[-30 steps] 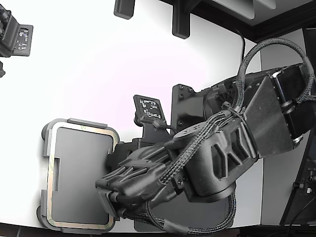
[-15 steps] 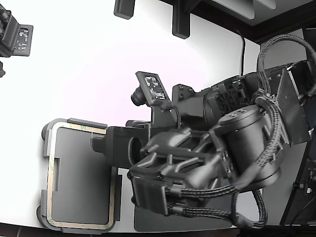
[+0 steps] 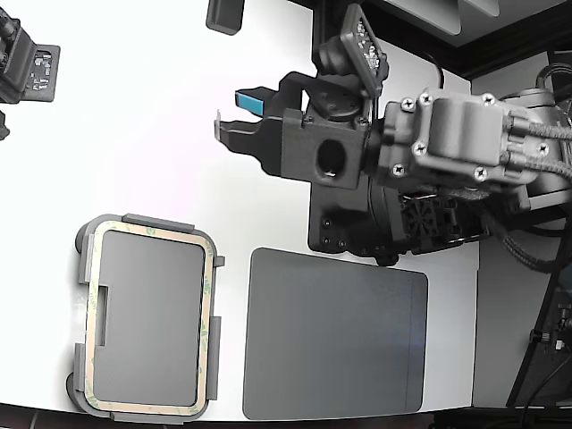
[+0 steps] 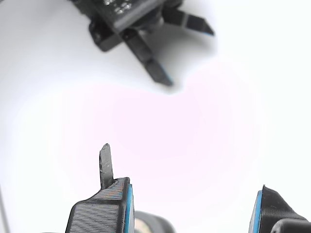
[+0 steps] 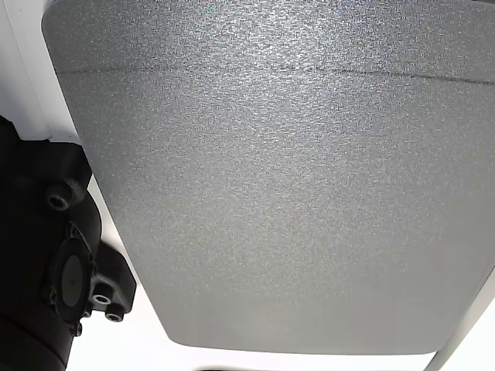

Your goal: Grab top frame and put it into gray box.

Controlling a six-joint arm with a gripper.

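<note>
The top frame [image 3: 208, 313], a thin tan-beige ring with pale green patches, lies flat inside the gray box [image 3: 157, 222] at the exterior view's lower left. My gripper [image 3: 231, 114] is open and empty. It hangs above bare white table at the upper middle, well away from the box. In the wrist view my gripper [image 4: 189, 213] shows two blue-padded fingertips [image 4: 104, 208] wide apart with nothing between them.
A dark gray flat mat [image 3: 335, 335] lies to the right of the box and fills the other view [image 5: 271, 178]. A second arm's gripper [image 3: 22, 67] sits at the upper left and also shows in the wrist view [image 4: 141, 29]. My arm's base [image 3: 357, 223] stands behind the mat.
My arm has lifted from the box's right edge and swung to the exterior view's upper middle. The mat is now uncovered. The frame stays in the box.
</note>
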